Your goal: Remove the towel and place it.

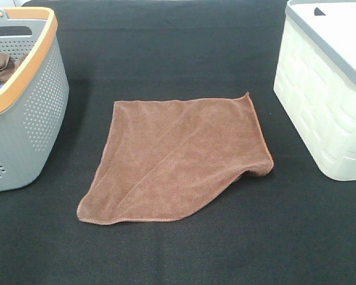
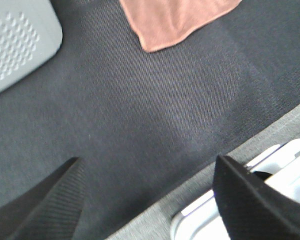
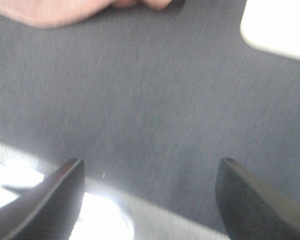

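Observation:
A brown towel [image 1: 178, 157] lies spread flat on the black cloth in the middle of the table. One corner of it shows in the left wrist view [image 2: 170, 20], and an edge shows blurred in the right wrist view [image 3: 65, 10]. My left gripper [image 2: 150, 200] is open and empty over the black cloth near the table's front edge, well short of the towel. My right gripper [image 3: 150, 200] is open and empty, also over the cloth near the front edge. Neither gripper shows in the exterior high view.
A grey perforated basket with an orange rim [image 1: 24, 101] stands at the left and holds brown cloth. It also shows in the left wrist view [image 2: 17, 42]. A white lidded bin [image 1: 326, 89] stands at the right and shows in the right wrist view [image 3: 277, 25].

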Available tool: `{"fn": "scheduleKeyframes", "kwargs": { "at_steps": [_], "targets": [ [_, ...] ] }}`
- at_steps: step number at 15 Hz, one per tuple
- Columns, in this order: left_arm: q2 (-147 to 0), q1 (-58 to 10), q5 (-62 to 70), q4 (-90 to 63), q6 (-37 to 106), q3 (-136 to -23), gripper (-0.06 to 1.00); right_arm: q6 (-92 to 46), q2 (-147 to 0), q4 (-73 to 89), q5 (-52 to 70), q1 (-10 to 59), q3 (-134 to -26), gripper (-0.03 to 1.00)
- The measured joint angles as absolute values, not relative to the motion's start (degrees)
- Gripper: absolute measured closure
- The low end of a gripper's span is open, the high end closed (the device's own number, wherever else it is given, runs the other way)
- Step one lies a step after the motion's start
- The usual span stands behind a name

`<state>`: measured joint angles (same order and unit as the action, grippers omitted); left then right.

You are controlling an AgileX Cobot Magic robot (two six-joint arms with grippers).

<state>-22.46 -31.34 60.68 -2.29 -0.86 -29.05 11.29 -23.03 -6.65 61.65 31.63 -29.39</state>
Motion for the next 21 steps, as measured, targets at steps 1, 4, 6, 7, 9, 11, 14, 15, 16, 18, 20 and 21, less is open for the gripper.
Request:
{"fn": "scheduleKeyframes", "kwargs": {
  "at_steps": [1, 4, 6, 7, 9, 11, 14, 15, 16, 18, 20, 21],
  "targets": [
    [-22.5, -31.3, 60.7, -2.3, -0.9, -29.0, 0.26, 11.3, -23.0, -6.6, 61.7, 31.6, -29.4, 0.27],
    [-21.9, -31.3, 60.3, -3.7, 2.6, -28.8, 0.26, 11.3, -21.6, -7.0, 61.7, 31.6, -29.4, 0.27],
    [-21.9, -31.3, 60.3, -3.7, 2.9, -28.8, 0.26, 10.9, -21.4, -7.0, 61.7, 31.6, -29.4, 0.27],
    [-21.9, -31.3, 60.3, -3.7, 3.0, -28.8, 0.26, 10.8, -21.4, -7.0, 61.7, 31.6, -29.4, 0.27],
    [-21.9, -31.3, 60.3, -3.8, 3.0, -28.8, 0.26, 10.8, -21.4, -7.0, 61.7, 31.6, -29.4, 0.27],
    [-21.9, -31.3, 60.3, -3.8, 3.0, -28.8, 0.26, 10.8, -21.4, -7.0, 61.7, 31.6, -29.4, 0.27],
    [-21.9, -31.3, 60.3, -3.8, 3.0, -28.8, 0.26, 10.8, -21.4, -7.0, 61.7, 31.6, -29.4, 0.27],
    [-21.9, -31.3, 60.3, -3.8, 3.0, -28.8, 0.26, 10.8, -21.4, -7.0, 61.7, 31.6, -29.4, 0.27],
    [-21.9, -31.3, 60.3, -3.8, 3.1, -28.8, 0.26, 10.8, -21.4, -7.0, 61.7, 31.6, -29.4, 0.27],
    [-21.9, -31.3, 60.3, -3.8, 3.1, -28.8, 0.26, 10.8, -21.4, -7.0, 61.7, 31.6, -29.4, 0.27],
    [-20.9, -30.7, 60.3, -3.8, 3.1, -28.8, 0.26, 10.8, -21.4, -7.0, 61.7, 31.6, -29.4, 0.27],
    [-20.0, -28.4, 60.3, -3.9, 3.1, -28.8, 0.26, 10.8, -21.4, -7.0, 61.7, 31.1, -29.4, 0.27]
  ]
}}
